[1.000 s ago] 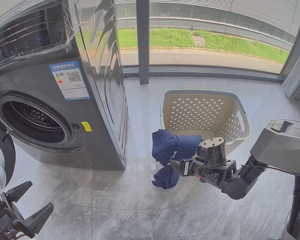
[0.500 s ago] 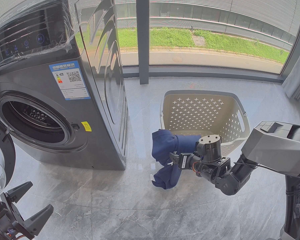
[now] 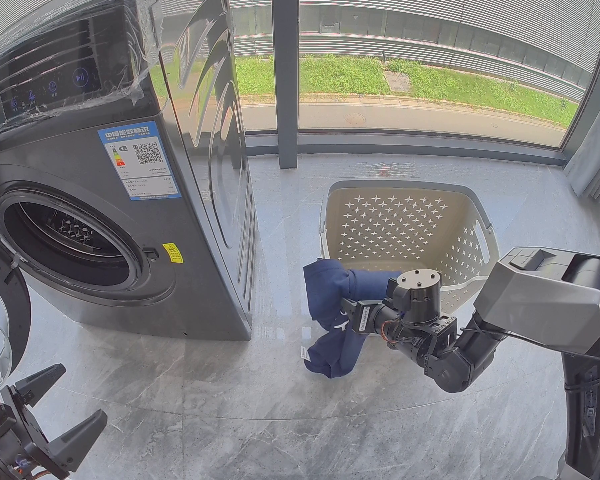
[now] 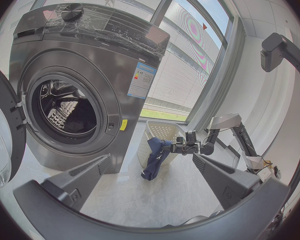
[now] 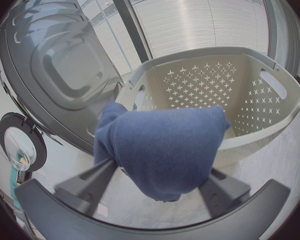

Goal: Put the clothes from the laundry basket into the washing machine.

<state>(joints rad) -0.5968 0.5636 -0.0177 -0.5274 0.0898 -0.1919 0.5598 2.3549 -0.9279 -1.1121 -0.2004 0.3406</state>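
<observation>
Blue garment [image 5: 163, 144] was bunched at the jaws of the right gripper [image 3: 349, 310], draped over the near rim of the laundry basket [image 3: 407, 191] and hung down outside it. Beyond the jaws the washing machine [image 3: 113, 168] was stood open-doored. Well apart, the left gripper [image 3: 80, 393] was held spread above the grey marble floor [image 3: 247, 408], by a window [image 3: 433, 55].

The blue garment [image 5: 163, 144] covers the front of the right gripper [image 5: 161, 170], so its grip cannot be told, while the head view's left edge cuts off the door [image 3: 17, 301] of the washing machine [image 3: 200, 235] and the left gripper [image 3: 79, 391].
</observation>
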